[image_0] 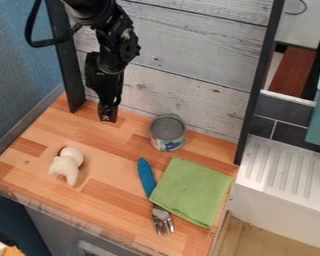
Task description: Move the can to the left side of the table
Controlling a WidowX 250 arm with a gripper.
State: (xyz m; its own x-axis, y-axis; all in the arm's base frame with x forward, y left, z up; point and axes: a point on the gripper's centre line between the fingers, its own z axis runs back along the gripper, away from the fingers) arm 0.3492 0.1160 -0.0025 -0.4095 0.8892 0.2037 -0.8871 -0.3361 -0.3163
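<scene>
Tin can near my pincer
Long axis upright, top facing up; whether I'm spread or closed, I cannot tell.

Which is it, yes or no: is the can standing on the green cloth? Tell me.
No, the can stands on the bare tabletop, apart from the green cloth.

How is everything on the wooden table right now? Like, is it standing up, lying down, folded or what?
Can: standing upright; can't tell if its top is open.
Green cloth: folded, lying flat.
Fork: lying down.
White toy: resting on the table; can't tell which way is up.
Gripper: pointing down, not holding the can.
</scene>
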